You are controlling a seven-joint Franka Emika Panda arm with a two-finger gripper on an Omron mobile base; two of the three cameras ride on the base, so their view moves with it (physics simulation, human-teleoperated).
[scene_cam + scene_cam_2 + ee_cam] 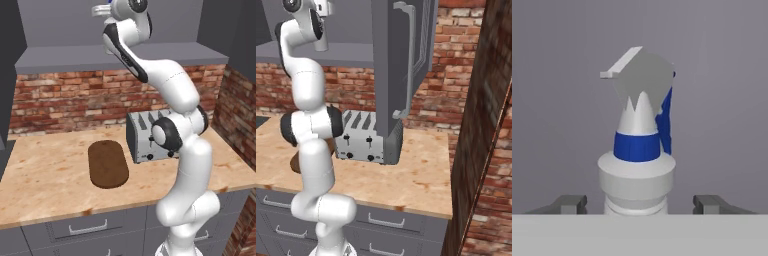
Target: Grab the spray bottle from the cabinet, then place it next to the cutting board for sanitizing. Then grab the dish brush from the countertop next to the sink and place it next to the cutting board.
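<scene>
The spray bottle (637, 170), pale grey-white with a blue collar and trigger, stands upright inside the dark grey cabinet (120, 55) against its back wall. My gripper (640, 204) is open, one fingertip on each side of the bottle's body with a gap on both sides. In the left base view the arm reaches up over the cabinet shelf, and the gripper (99, 10) is at the top edge. The dark brown cutting board (107, 163) lies flat on the tan countertop (45, 175), left of the toaster. The dish brush and the sink are out of view.
A silver toaster (150, 137) stands on the counter right of the board, by the arm's elbow. The open cabinet door (396, 65) with its long bar handle (412, 55) hangs over the toaster (363, 140). A brick wall runs behind, with grey drawers (87, 227) below.
</scene>
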